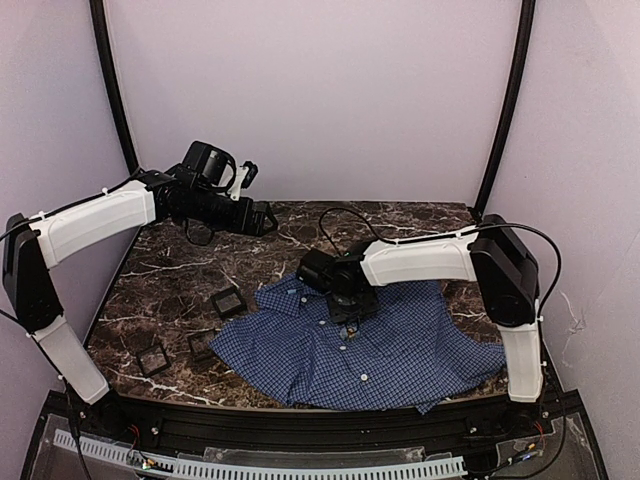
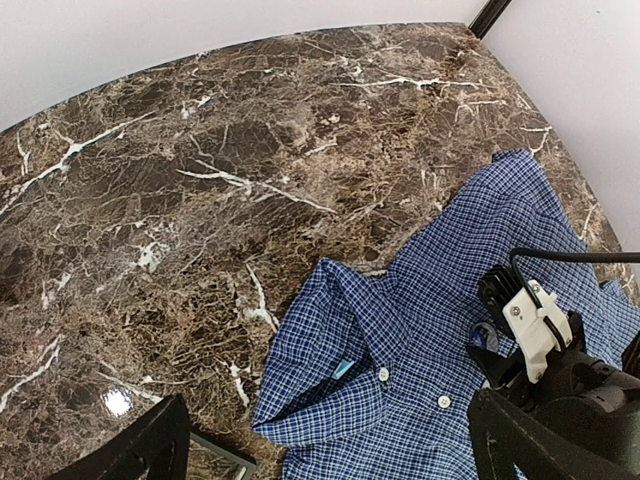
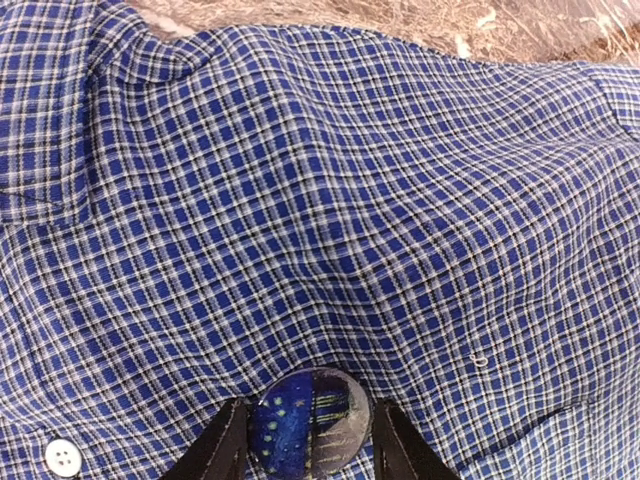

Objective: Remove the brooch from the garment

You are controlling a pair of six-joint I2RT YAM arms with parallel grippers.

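The blue-and-white check shirt [image 1: 400, 345] lies flat on the marble table [image 1: 180, 270], collar toward the left; it also shows in the left wrist view [image 2: 400, 390] and fills the right wrist view [image 3: 320, 200]. The brooch [image 3: 310, 422] is a round blue and grey disc on the shirt's chest, partly visible in the left wrist view [image 2: 484, 335]. My right gripper [image 3: 308, 450] is down on the shirt [image 1: 350, 308], its black fingers [image 3: 225, 450] closed against both sides of the brooch, and the cloth puckers around it. My left gripper [image 1: 262, 218] hovers open and empty above the table's far left.
Three small black square frames [image 1: 228, 301] [image 1: 152, 357] [image 1: 200, 345] lie on the table left of the shirt. One frame's corner shows in the left wrist view [image 2: 215, 455]. Pale walls and black posts [image 1: 505, 110] enclose the back.
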